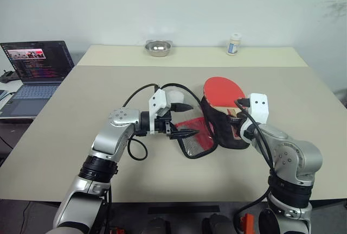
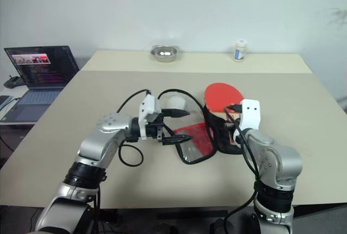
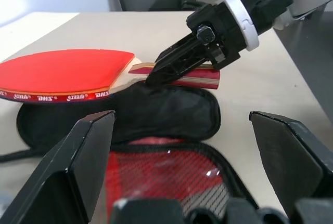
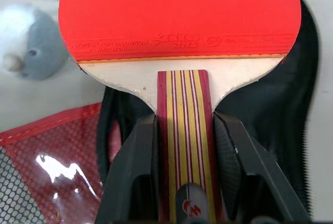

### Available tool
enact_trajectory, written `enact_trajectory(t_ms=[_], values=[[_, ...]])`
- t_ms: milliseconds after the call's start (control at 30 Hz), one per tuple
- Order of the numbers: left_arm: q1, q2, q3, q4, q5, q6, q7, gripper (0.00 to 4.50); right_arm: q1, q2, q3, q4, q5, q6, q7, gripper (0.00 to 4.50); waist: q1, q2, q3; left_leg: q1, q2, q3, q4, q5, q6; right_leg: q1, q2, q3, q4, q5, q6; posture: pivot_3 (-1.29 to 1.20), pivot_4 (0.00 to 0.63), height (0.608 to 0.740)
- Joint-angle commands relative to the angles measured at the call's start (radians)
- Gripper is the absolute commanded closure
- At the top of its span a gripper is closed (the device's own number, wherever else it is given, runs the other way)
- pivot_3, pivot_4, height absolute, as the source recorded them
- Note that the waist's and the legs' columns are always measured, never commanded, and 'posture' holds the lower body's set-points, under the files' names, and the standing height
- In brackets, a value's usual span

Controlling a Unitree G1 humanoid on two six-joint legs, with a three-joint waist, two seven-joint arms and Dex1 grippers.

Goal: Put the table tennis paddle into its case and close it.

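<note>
Paddle [image 4: 177, 52] clamped by the handle in right gripper [image 4: 182, 182], held over the open case [image 1: 225, 133], left gripper [image 1: 181, 120] spread wide and empty beside the flap; recommend lowering the blade level into the black half.

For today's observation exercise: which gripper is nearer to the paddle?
Right. The right gripper is shut on the paddle at its handle, holding it over the case. The left gripper is open beside the case's red-lined flap, apart from the paddle.
</note>
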Motion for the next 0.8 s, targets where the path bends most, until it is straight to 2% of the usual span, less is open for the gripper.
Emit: enact_trajectory(t_ms=[33,367,800], values=[[-0.024,0.002,0.011,-0.015,0.0,-0.014,0.0,0.0,0.0,-0.01,0.02,0.005,-0.023,-0.083,0.009,3.4,0.0,0.0,0.0,0.0,0.0,0.0,0.0,0.0,0.0,0.0,0.0,0.0,0.0,0.0,0.0,0.0,0.15,0.74],[-0.021,0.004,0.013,-0.035,0.002,0.007,0.005,0.0,0.002,-0.049,0.045,0.171,-0.067,-0.215,0.054,3.4,-0.002,0.0,0.0,0.0,0.001,0.0,-0.001,0.0,0.0,0.0,0.001,0.0,0.0,0.001,-0.001,0.0,0.15,0.74],[-0.007,0.017,0.022,-0.051,-0.003,0.023,0.009,0.0,0.051,-0.041,0.096,0.175,-0.092,-0.219,0.068,3.4,-0.002,0.0,0.0,0.0,0.001,0.0,-0.001,0.0,0.0,0.0,0.001,0.0,0.0,0.0,-0.001,0.0,0.15,0.74]])
